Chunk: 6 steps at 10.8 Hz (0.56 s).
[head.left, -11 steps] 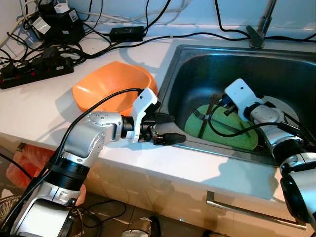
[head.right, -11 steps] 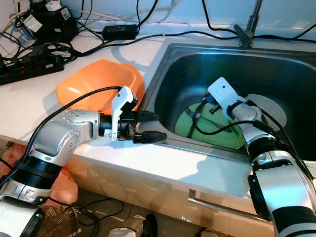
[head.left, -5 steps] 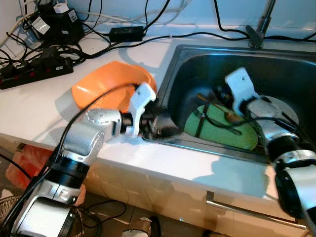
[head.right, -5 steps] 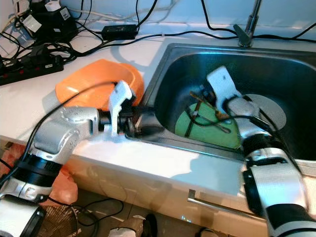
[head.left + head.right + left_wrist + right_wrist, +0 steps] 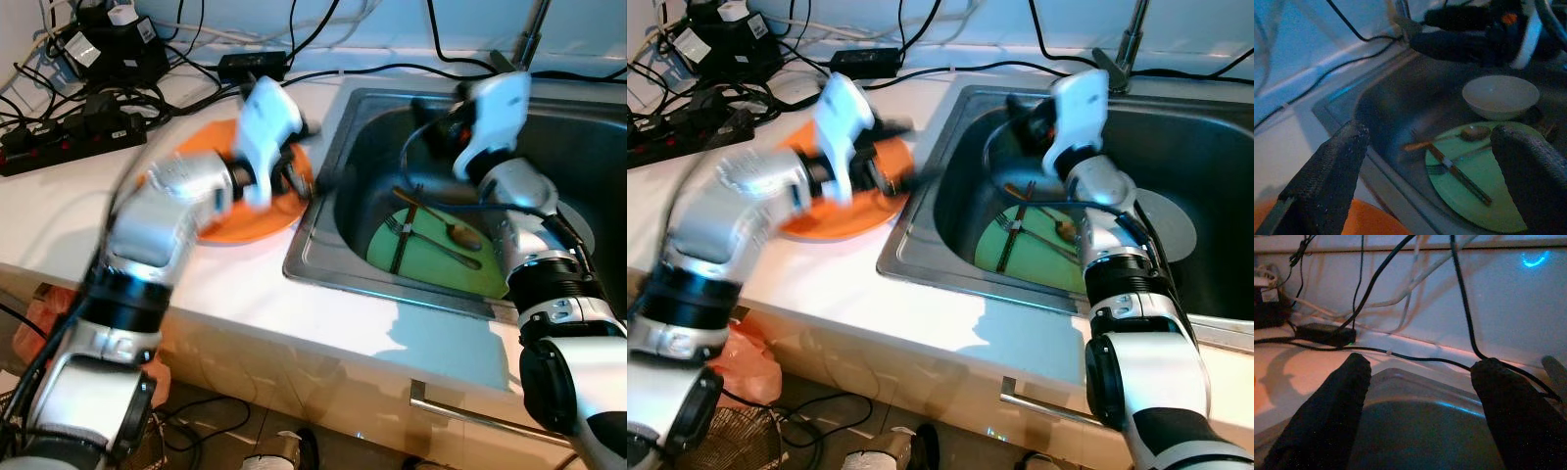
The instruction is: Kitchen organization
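Note:
An orange bowl point(image 5: 240, 220) lies on the white counter point(image 5: 88, 215) left of the steel sink point(image 5: 323, 250). My left gripper point(image 5: 1427, 132) hovers blurred over the bowl's sink-side edge, open and holding nothing. Down in the sink sits a green plate point(image 5: 441, 266) carrying a fork point(image 5: 395, 228), a spoon point(image 5: 458, 236) and dark chopsticks point(image 5: 1457, 171). A white bowl point(image 5: 1501, 95) stands behind the plate. My right gripper point(image 5: 1019, 119) is raised above the sink's back left part, open and empty.
A black power strip point(image 5: 69, 145), an adapter point(image 5: 253, 65) and many cables crowd the back of the counter. The faucet point(image 5: 519, 44) rises behind the sink. A drawer handle point(image 5: 490, 421) runs below the counter's front edge, and a red bag point(image 5: 44, 305) lies on the floor.
My left arm swung up and back from the sink's front rim to over the orange bowl. My right gripper rose from the green plate toward the sink's back left.

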Tool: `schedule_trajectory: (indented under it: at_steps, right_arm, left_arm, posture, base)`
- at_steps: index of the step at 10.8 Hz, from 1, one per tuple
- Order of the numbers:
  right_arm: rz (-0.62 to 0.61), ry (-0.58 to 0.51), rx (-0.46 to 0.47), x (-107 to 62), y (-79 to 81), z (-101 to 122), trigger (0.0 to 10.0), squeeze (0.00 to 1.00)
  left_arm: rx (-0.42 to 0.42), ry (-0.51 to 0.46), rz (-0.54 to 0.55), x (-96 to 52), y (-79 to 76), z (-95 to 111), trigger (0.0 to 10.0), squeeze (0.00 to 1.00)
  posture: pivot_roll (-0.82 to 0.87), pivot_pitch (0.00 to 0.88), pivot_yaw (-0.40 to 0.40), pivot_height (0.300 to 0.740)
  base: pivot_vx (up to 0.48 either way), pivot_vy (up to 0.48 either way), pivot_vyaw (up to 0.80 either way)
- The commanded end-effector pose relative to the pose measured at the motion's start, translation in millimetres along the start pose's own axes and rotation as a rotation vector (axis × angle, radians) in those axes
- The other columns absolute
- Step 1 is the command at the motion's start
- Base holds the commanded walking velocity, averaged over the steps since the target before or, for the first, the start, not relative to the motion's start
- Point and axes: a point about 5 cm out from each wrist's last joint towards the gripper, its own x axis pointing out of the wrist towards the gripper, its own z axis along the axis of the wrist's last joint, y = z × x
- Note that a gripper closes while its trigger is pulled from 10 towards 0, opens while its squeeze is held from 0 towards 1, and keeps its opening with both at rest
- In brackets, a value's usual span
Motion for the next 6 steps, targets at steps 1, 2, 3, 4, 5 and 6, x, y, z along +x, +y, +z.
schedule_trajectory:
  at_steps: [1, 2, 3, 4, 5, 6]
  right_arm:
    - [0.016, 0.01, 0.049, -1.1, 6.9, -4, 10.0, 1.0]
    - [0.041, 0.019, 0.055, -1.7, 12.8, -4, 10.0, 1.0]
    - [0.057, 0.017, 0.063, -1.7, 17.0, -3, 10.0, 1.0]
    - [0.062, 0.012, 0.07, -1.4, 18.7, 0, 10.0, 1.0]
    - [0.081, 0.008, 0.079, -2.1, 21.1, 3, 10.0, 1.0]
    - [0.1, 0.005, 0.084, -2.8, 24.0, 6, 10.0, 1.0]
  left_arm:
    - [0.011, -0.008, 0.032, -4.4, 7.7, 5, 10.0, 0.0]
    - [0.01, -0.011, 0.038, -4.1, 9.1, 5, 10.0, 0.0]
    - [0.006, -0.01, 0.043, -3.6, 9.3, 3, 10.0, 0.0]
    - [0.01, -0.008, 0.047, -3.7, 9.3, 3, 10.0, 0.0]
    - [0.05, 0.06, 0.07, -7.3, 14.4, 2, 10.0, 0.0]
    - [0.091, 0.135, 0.093, -13.8, 21.9, 0, 10.0, 0.0]
  posture:
    - [0.15, 0.108, 0.143, 0.74]
    - [0.16, 0.107, 0.143, 0.74]
    - [0.16, 0.105, 0.145, 0.74]
    - [0.16, 0.103, 0.146, 0.74]
    - [0.16, 0.103, 0.146, 0.74]
    - [0.16, 0.103, 0.148, 0.74]
  base:
    - [0.0, 0.0, 0.0]
    - [0.0, 0.0, 0.0]
    - [0.0, 0.0, 0.0]
    - [0.0, 0.0, 0.0]
    - [0.0, 0.0, 0.0]
    - [0.0, 0.0, 0.0]
